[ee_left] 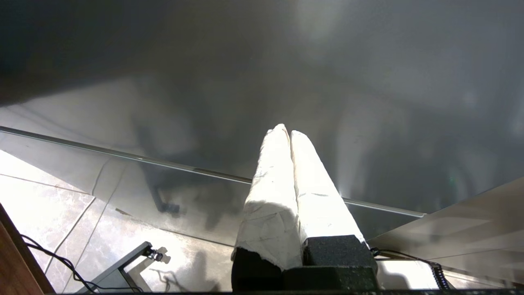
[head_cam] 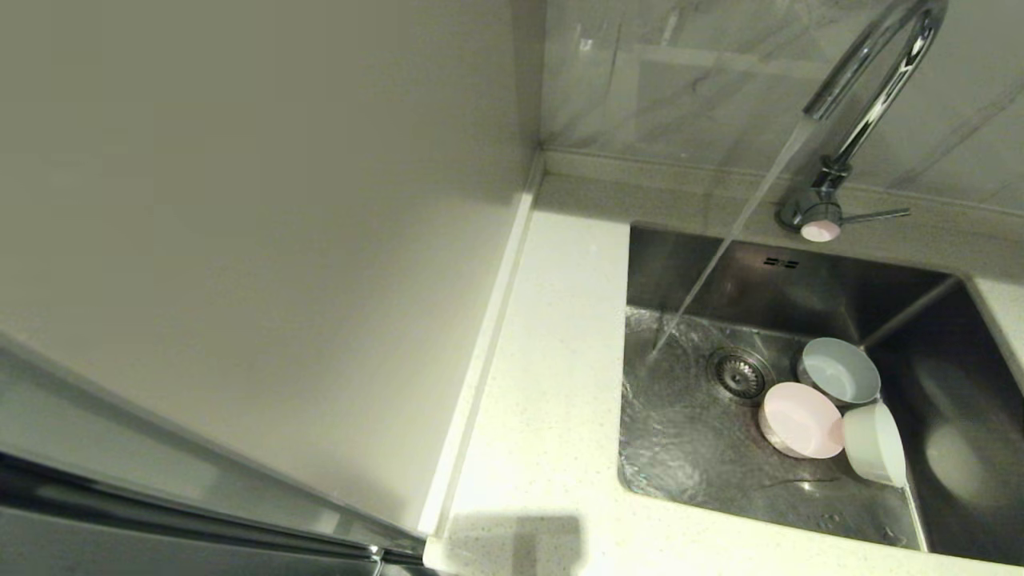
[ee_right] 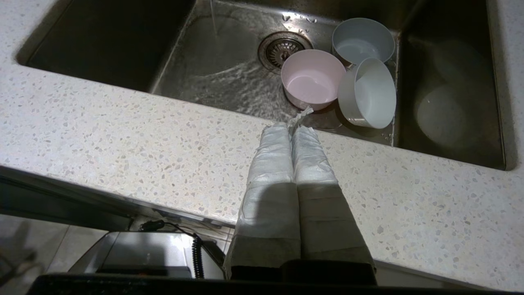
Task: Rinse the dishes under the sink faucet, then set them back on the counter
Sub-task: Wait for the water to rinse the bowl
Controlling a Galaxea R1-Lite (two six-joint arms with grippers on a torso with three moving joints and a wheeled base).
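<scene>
Stainless steel sink (head_cam: 680, 264) holds three small round bowls beside the drain strainer (head_cam: 738, 374): grey-blue (head_cam: 838, 371), pink (head_cam: 801, 420), and white (head_cam: 874, 444) tipped on its side. Water streams from the chrome gooseneck faucet (head_cam: 868, 96). Both pincers, left (ee_left: 289, 132) and right (ee_right: 291, 129), are pressed together, empty; the right hangs over the speckled cream table (ee_right: 123, 135).

I see the speckled cream counter (ee_right: 123, 135) running just beneath my right gripper (ee_right: 291, 130), whose tips sit over its front strip. Beyond those tips the steel sink (head_cam: 800, 288) drops into the counter; on its wet floor the pink bowl (ee_right: 313, 78), grey-blue bowl (ee_right: 362, 41) and tilted white bowl (ee_right: 370, 94) cluster beside the drain (ee_right: 282, 47).
</scene>
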